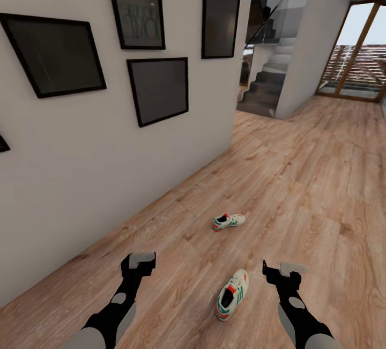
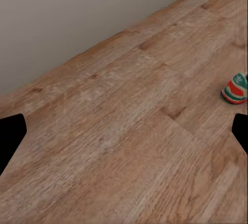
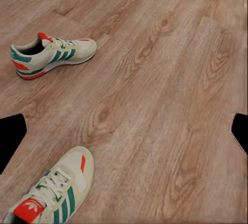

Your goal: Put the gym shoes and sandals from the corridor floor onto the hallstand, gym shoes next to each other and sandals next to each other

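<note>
lying apart on bare floor (image 1: 300,188): two gym shoes (image 1: 232,294), wall (image 1: 107,166) left.

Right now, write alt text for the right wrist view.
Two white lace-up sneakers with green stripes and red-orange accents lie apart on light brown wood-plank flooring: one whole, one cut off by the frame edge. Black pincer fingertips show at both side edges, spread wide, holding nothing.

White shoes (image 1: 231,295) (image 1: 228,222) striped green, accented red-orange; brown wood-grain floor (image 1: 300,188); off-white wall (image 1: 107,166); black frames (image 1: 158,90).
</note>
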Robot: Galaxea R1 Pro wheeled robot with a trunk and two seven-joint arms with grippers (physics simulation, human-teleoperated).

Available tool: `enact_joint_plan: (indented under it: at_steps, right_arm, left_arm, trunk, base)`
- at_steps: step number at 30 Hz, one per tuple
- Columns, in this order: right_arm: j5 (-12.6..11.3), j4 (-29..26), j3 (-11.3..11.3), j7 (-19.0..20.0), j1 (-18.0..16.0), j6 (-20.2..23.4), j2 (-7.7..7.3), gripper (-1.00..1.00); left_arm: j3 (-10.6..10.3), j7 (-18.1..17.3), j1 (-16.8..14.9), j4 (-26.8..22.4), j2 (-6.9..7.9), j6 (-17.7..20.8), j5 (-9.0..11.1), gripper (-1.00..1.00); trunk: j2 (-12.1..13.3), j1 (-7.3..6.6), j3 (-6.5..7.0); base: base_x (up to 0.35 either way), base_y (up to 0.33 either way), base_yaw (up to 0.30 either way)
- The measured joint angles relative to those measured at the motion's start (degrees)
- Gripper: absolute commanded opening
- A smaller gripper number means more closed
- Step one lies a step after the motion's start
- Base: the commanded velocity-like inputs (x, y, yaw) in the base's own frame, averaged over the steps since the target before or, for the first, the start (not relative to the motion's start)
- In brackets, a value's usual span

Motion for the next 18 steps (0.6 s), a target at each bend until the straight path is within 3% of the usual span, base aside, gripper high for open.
enact_joint_plan:
  at_steps: [7,18]
  right_arm:
    - [0.0,0.07,0.0,0.01,0.0,0.0,0.0,1.0]
    - [0.0,0.1,-0.03,0.01,0.0,0.04,-0.01,1.0]
  left_arm:
    - [0.0,-0.12,0.0,-0.02,0.05,0.04,0.0,1.0]
    - [0.0,-0.21,-0.01,-0.03,0.13,0.1,0.03,1.0]
  trunk:
    - [0.0,0.0,0.0]
    - [0.0,0.0,0.0]
  base:
    - [0.0,0.088,-0.288]
    - [0.0,0.266,-0.288]
